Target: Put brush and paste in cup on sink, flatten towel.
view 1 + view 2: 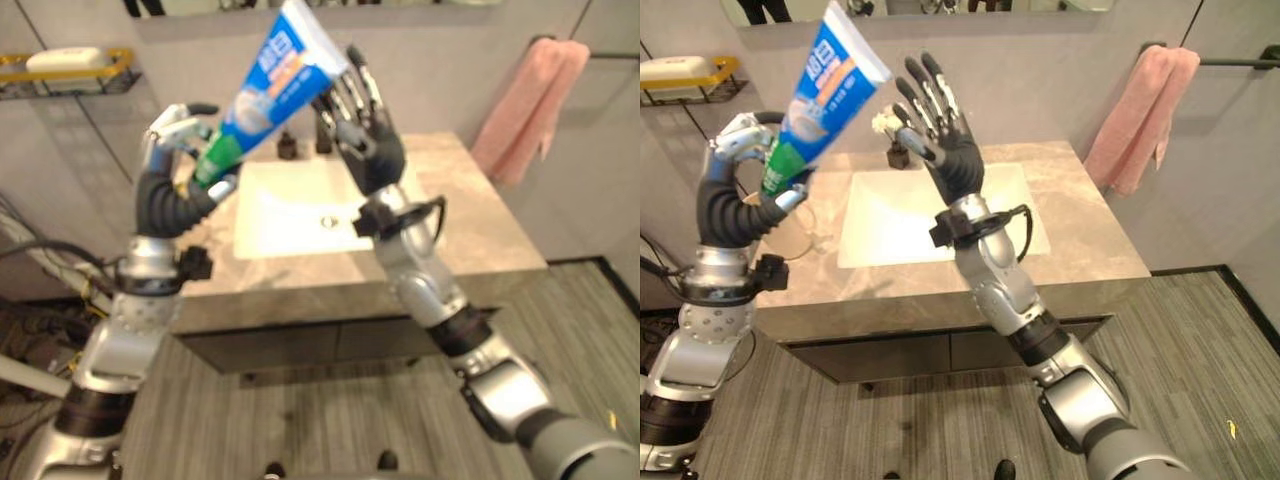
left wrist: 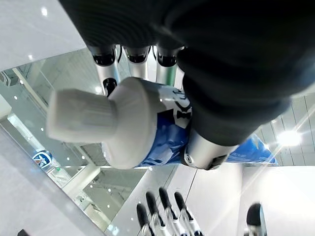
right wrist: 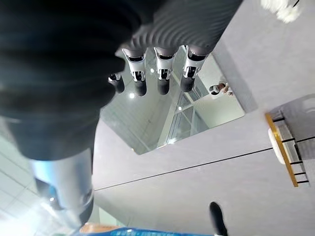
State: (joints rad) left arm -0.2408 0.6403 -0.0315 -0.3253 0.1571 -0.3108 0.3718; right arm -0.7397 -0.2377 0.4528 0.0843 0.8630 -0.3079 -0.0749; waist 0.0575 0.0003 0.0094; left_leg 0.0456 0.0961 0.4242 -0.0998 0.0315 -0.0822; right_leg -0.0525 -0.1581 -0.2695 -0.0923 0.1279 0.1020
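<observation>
your left hand (image 1: pixel 745 140) is curled around the lower, green end of the toothpaste tube (image 1: pixel 825 75), holding it up in the air above the left side of the sink (image 1: pixel 940 215). the tube is big and soft-walled, blue for most of its length with an orange patch and white print, green near the neck, and flat and wide at its crimped top end, which leans up and toward the right. in the left wrist view its ribbed white cap (image 2: pixel 81 118) sits on a smooth white shoulder, with fingers (image 2: pixel 135 61) wrapped over the blue body just behind it.

your right hand (image 1: pixel 940 135) is raised over the sink too, just beside the tube's upper end, palm toward it, fingers straight and spread, gripping nothing. the forearm rises steeply from the front edge of the counter.

the sink is a white rectangular basin sunk in a polished beige stone counter (image 1: pixel 1090 240). a pink towel (image 1: pixel 1140 115) hangs bunched from a bar on the wall right of the sink, and a yellow wire shelf (image 1: pixel 685 85) sits on the wall to its left.
</observation>
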